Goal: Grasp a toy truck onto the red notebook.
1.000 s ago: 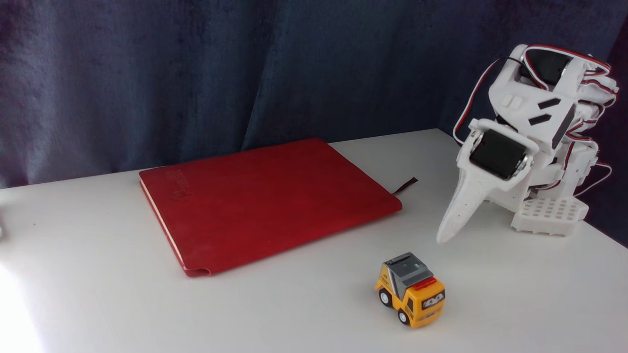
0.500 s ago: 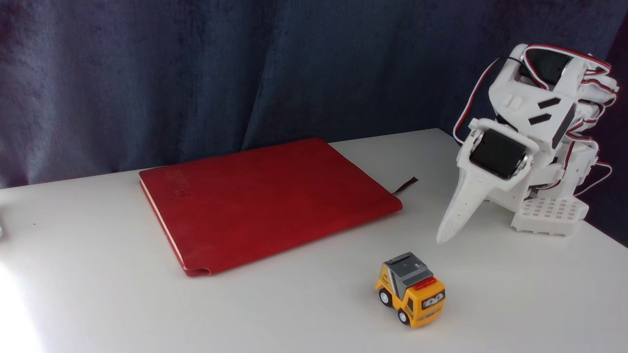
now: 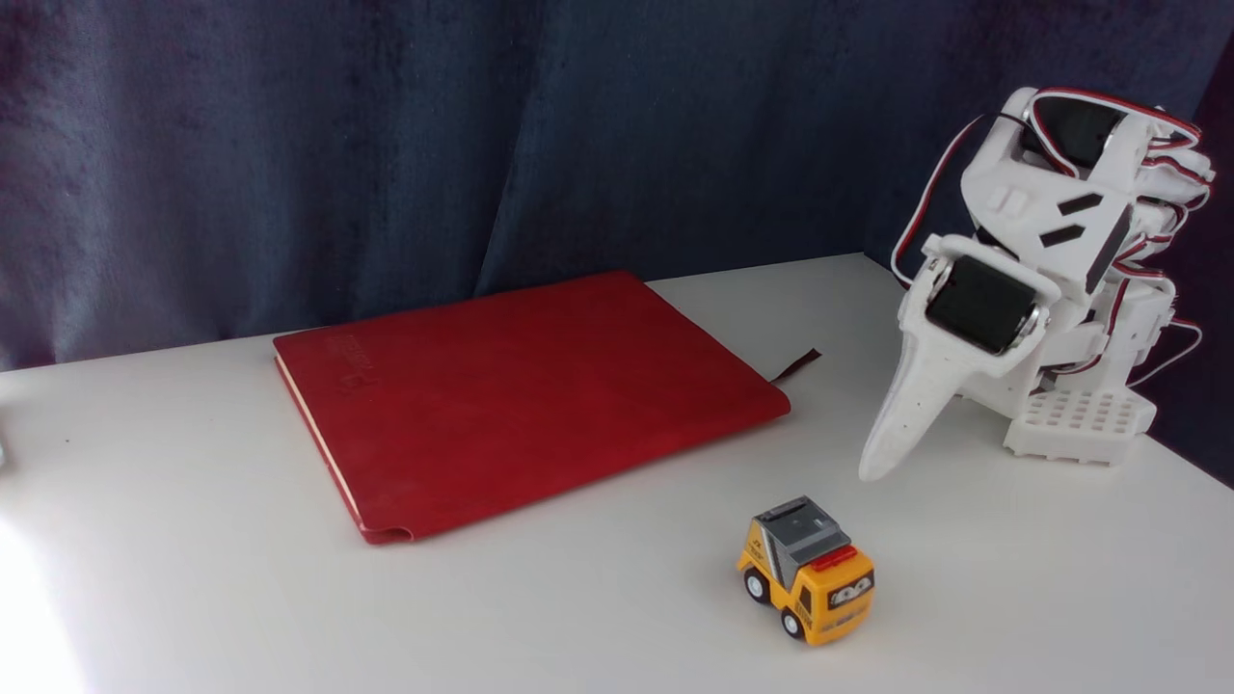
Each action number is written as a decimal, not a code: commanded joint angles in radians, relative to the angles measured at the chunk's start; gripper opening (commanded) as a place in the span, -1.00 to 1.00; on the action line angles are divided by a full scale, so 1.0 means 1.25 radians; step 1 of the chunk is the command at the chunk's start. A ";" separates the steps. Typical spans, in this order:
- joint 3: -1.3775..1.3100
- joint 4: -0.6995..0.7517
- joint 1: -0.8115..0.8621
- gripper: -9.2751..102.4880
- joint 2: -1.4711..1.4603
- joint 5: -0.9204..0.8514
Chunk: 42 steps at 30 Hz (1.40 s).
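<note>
The toy truck [image 3: 808, 570] is standing on its wheels on the white counter [image 3: 578, 598], near the front edge and towards the right side as the fixed view shows it. Its cartoon-eye windshield is facing the front right, and its grey bed is pointing back towards the middle of the counter. Nothing is touching it.

The red notebook [image 3: 525, 395] is lying flat and closed further back and to the left, reaching almost to the counter's back edge where the dark blue curtain [image 3: 386, 145] is hanging. Its cream page edges are showing along the left side, and a thin dark ribbon bookmark [image 3: 796, 364] is sticking out from its right corner onto the counter. The truck and the notebook are lying well apart.

The white arm [image 3: 1051, 280] is sitting folded at the right back corner of the counter, red and black wires looping around it. Its jaws [image 3: 875, 465] are pointing down and to the left, the tip hanging just above the counter, behind the truck and a little to its right, not touching it. The jaws are appearing as a single tapered white point with no gap between them, so they are looking pressed together and are holding nothing.
</note>
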 commanded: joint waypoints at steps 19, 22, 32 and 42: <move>-0.353 -0.023 -0.117 -0.48 -0.447 -0.034; -0.415 -0.038 -0.140 -0.47 -0.557 -0.053; -0.499 -0.152 -0.136 -0.44 -0.793 -0.094; -0.530 -0.263 -0.083 -0.42 -0.920 -0.099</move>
